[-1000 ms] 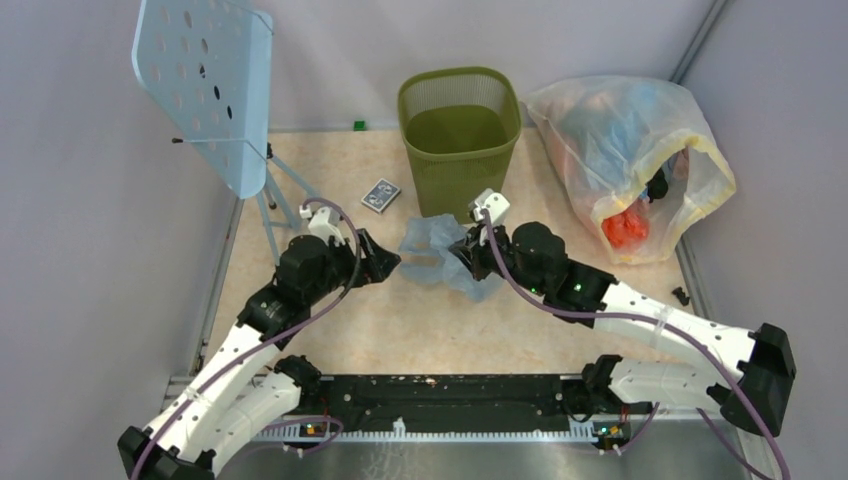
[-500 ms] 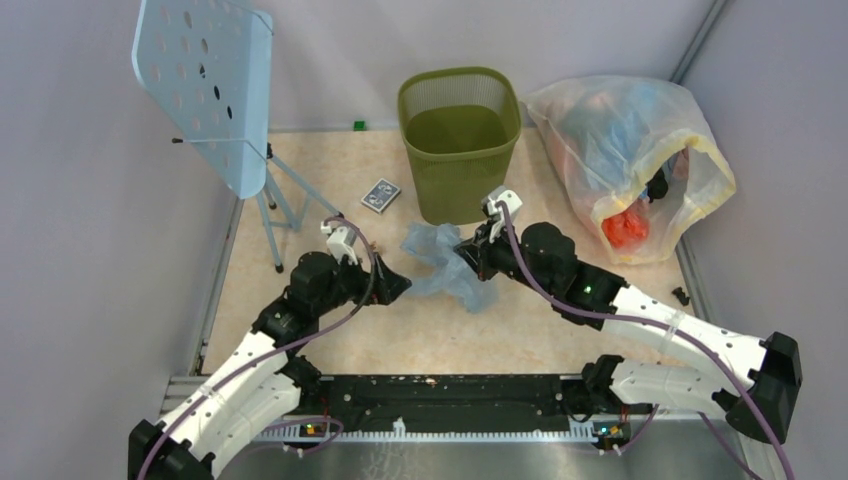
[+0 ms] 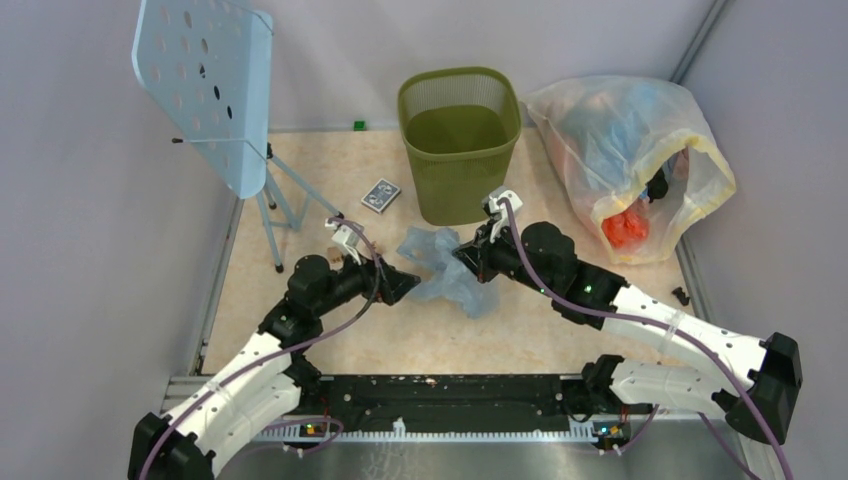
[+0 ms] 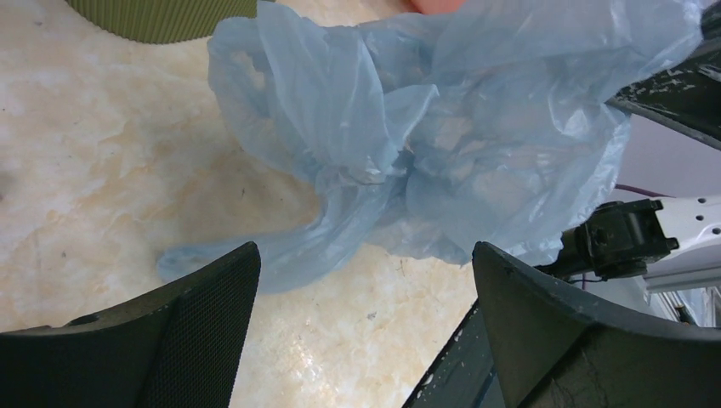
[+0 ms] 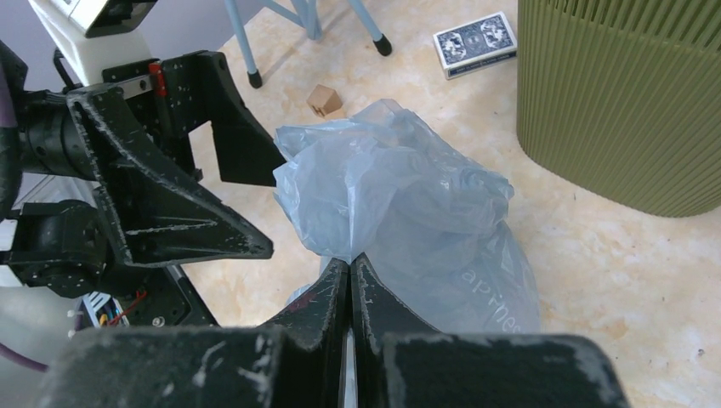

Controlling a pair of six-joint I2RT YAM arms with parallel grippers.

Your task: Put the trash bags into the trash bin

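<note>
The pale blue crinkly trash bag [image 3: 440, 268] hangs bunched above the table in front of the olive-green mesh trash bin [image 3: 460, 140]. My right gripper [image 3: 462, 256] is shut on a fold of the bag [image 5: 400, 204], its jaws pressed together on the plastic [image 5: 350, 259]. My left gripper [image 3: 410, 285] is open, its fingers spread on the bag's left side; in the left wrist view the bag [image 4: 425, 136] fills the space just beyond the gripper [image 4: 366, 263]. The bin's ribbed wall shows in the right wrist view [image 5: 621, 93].
A big clear-yellowish sack [image 3: 630, 165] of coloured items lies right of the bin. A card deck [image 3: 380, 195] lies left of the bin, a small wooden block [image 5: 324, 99] near it. A pale blue perforated stand [image 3: 215, 95] on thin legs stands at the back left.
My left arm has moved right and forward, bringing its open gripper up to the bag. My right gripper stayed in place, still holding the bag.
</note>
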